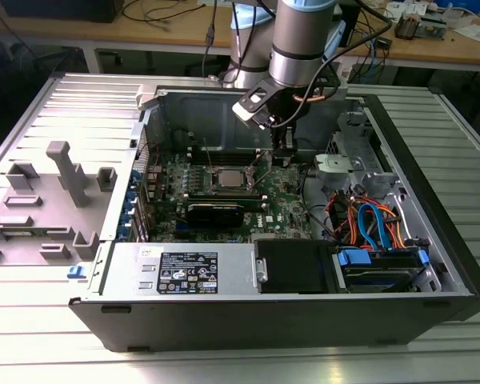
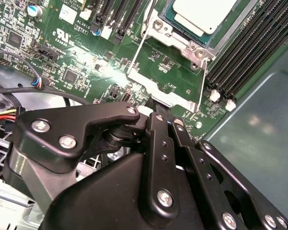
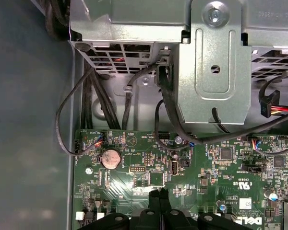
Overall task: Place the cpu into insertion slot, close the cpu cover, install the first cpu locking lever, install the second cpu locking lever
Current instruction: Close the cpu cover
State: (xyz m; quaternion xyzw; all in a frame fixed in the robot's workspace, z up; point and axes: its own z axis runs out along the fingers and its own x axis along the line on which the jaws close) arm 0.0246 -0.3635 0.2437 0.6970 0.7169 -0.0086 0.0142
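Observation:
The cpu [image 2: 204,12], a flat square with a silvery top, lies in the insertion slot [image 2: 182,42] on the green board; in the exterior view the cpu [image 1: 228,178] sits at the board's middle. The cpu cover [image 2: 158,88], a thin metal frame with a window, stands raised off the slot and tilts toward my gripper [image 2: 167,119]. The black fingers are shut together, their tips right at the cover's free edge. In the exterior view the gripper [image 1: 282,156] hangs just to the right of the cover [image 1: 258,166]. The first wrist view shows the gripper [image 3: 158,194] low over the board.
Long black memory slots [image 2: 249,52] run beside the socket. A grey metal drive cage [image 3: 216,72] with black cables stands to the right of the gripper in the exterior view. Orange and blue cables [image 1: 368,220], a black drive box [image 1: 292,264] and the power supply [image 1: 184,268] fill the case's near side.

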